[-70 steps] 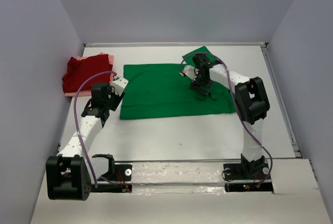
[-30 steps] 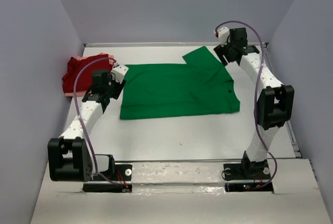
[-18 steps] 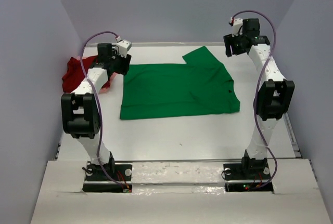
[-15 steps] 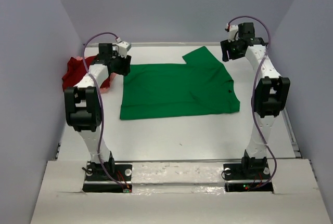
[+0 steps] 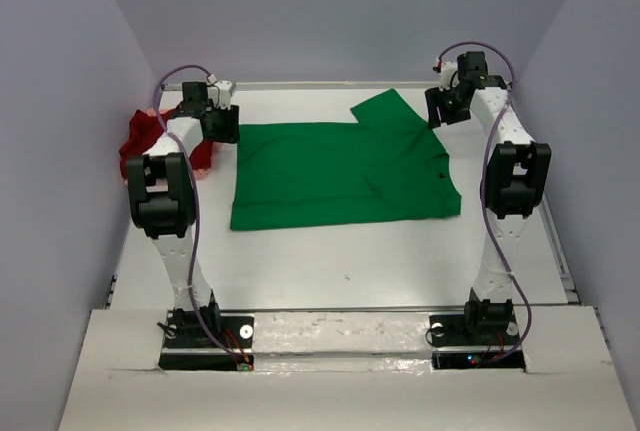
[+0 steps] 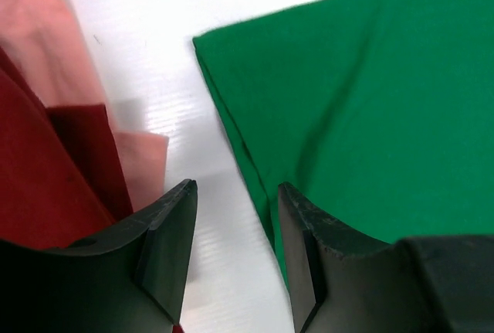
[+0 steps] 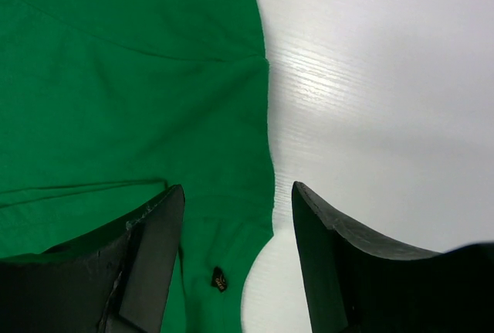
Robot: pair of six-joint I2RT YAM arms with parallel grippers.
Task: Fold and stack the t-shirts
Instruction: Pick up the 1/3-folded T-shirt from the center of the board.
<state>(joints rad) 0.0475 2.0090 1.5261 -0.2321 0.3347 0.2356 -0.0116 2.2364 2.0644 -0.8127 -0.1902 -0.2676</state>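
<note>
Centrally, the green t-shirt (image 5: pixel 340 173) is laid flat — the dark red t-shirt (image 5: pixel 140 141) and pink t-shirt (image 6: pixel 54 47) are piled at the left edge of the table (image 5: pixel 350 261). The left gripper (image 6: pixel 236 188) and right gripper (image 7: pixel 235 188) are held spread, empty.

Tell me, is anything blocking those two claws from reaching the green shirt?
Nothing visible does. The left claw and right claw hang open over the green shirt's side edges, with only cloth and table beneath.

There are three t-shirts on the one table (image 5: pixel 350 261): one bright green t-shirt (image 5: pixel 340 176), one dark red t-shirt (image 5: pixel 135 141), and what seems to be one pale pink t-shirt (image 6: pixel 46 24), mostly hidden. There are two arms, each with one two-finger gripper: left gripper (image 6: pixel 235 190), right gripper (image 7: pixel 235 190).
</note>
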